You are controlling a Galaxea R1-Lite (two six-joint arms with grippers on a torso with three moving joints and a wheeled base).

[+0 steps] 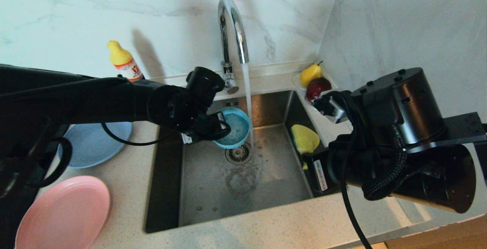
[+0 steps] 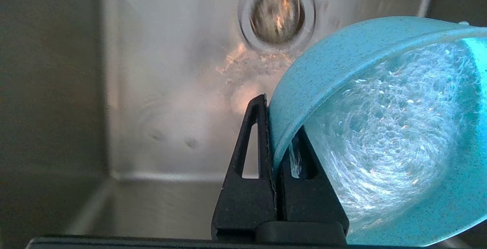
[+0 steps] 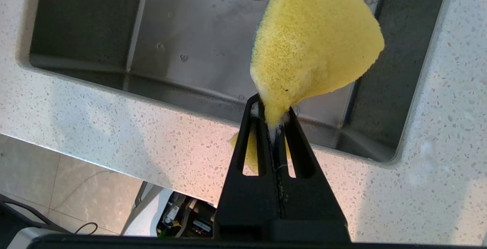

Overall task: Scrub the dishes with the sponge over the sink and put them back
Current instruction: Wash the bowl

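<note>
Tabletop (image 1: pixel 266 226): pale speckled stone, running round the sink on all four sides, marble-look wall behind

Sink (image 1: pixel 213 188): square brushed-steel basin set into the tabletop; round drain strainer (image 1: pixel 238 153) in its floor. Curved chrome tap (image 1: pixel 232 24) stood at the far rim, and a stream of water (image 1: pixel 248 97) fell from it, passing just beside the right edge of the bowl down toward the drain. Basin floor was wet around the strainer

Left arm reached in from the left across the far-left corner of the sink. Left pincer (image 2: pixel 274 142) was clamped on the rim of the teal bowl (image 1: pixel 234 128), one finger outside the wall and one inside. The bowl hung tilted over the basin, above and just left of the drain, its opening facing up and toward the camera; the inside held swirling water

Right arm sat at the right, its wrist over the near-right corner of the sink. Right pincer (image 3: pixel 271 118) was closed tight on one pinched corner of the yellow sponge (image 1: pixel 304 138), which fanned out from the fingertips above the right side of the basin, apart from the bowl

Pink plate (image 1: pixel 62 213) lay on the tabletop at near left; light-blue plate (image 1: pixel 95 144) lay behind it, partly hidden by the left arm

Yellow-capped bottle (image 1: pixel 123 62) stood by the wall, left of the tap. A yellow pear (image 1: pixel 310 73) and a dark red fruit (image 1: pixel 317 87) sat in the far right corner
</note>
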